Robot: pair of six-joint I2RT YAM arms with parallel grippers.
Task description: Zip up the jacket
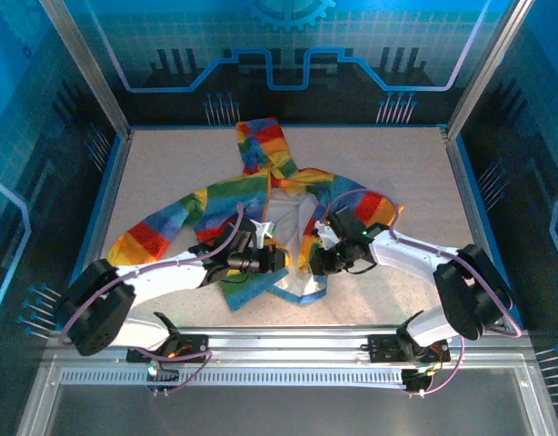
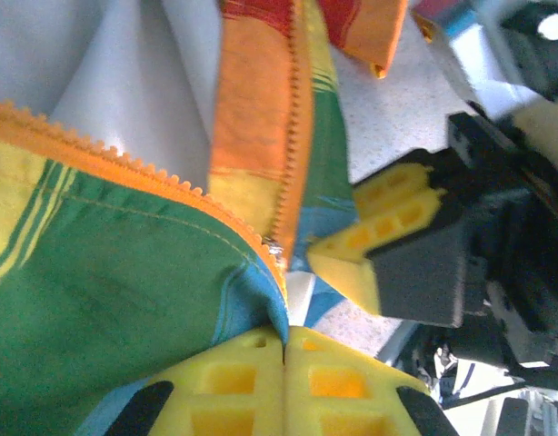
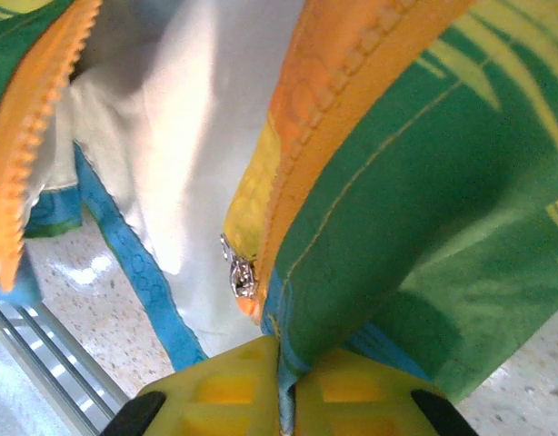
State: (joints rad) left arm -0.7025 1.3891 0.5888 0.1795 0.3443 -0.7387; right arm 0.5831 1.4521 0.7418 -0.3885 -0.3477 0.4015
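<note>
The jacket, in rainbow stripes, lies spread on the table with its front open and the white lining showing. My left gripper is shut on the blue bottom hem of one front panel; its yellow fingertips pinch the cloth at the foot of the orange zipper teeth. My right gripper is opening slightly at the blue hem of the other panel, just below the metal zipper slider. The right gripper's fingers sit close beside the left ones.
A metal rail runs along the near table edge, also seen as the rail below the hem. Raised blue borders frame the speckled tabletop. The jacket's sleeves reach out left and right.
</note>
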